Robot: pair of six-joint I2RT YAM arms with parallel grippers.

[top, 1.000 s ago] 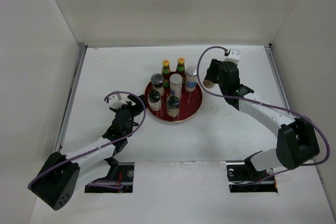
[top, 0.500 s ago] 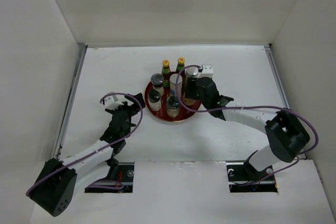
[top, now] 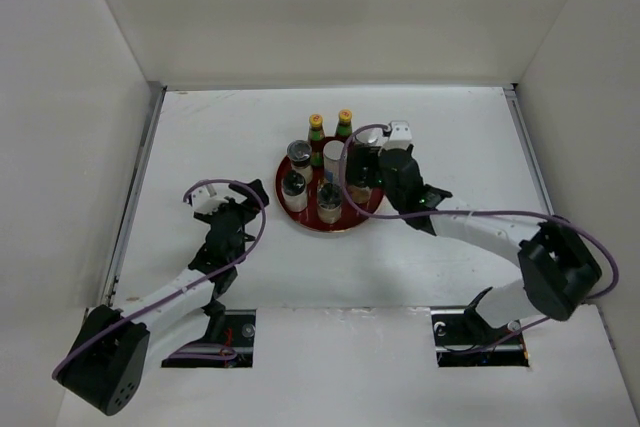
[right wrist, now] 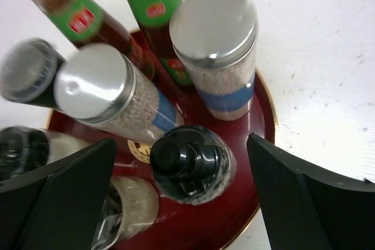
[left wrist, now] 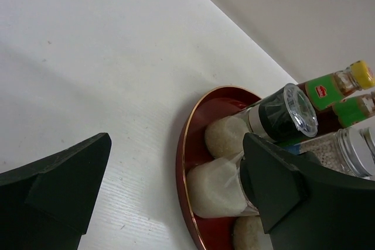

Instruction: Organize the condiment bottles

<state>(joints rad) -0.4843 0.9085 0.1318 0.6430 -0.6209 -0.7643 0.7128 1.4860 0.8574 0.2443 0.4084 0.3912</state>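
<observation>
Plainly: bottles gathered on the tray, both claws wide and empty

At the left, the left gripper (top: 228,205) hangs low over the white table (top: 200,137), just beside the tray's left edge. Its fingers are spread as wide as they go, with nothing between them.

The round dark-red tray (top: 352,223) sits mid-table, and the condiment bottles stand upright on it, packed close together. Three black-capped jars (top: 293,187) stand on its left and near sides. At the far rim, two red sauce bottles (top: 316,130) with green necks and yellow caps stand side by side. A silver-capped shaker (top: 333,157) stands near the centre. A second shaker (right wrist: 217,45), filled with pale grains and wearing a blue band, stands at the right, close to the rim.

The right gripper (top: 365,172) hovers above the right part of the tray, its jaws fully spread and holding nothing. In its wrist view, one of the black-capped jars sits below the gap between the two fingers.
</observation>
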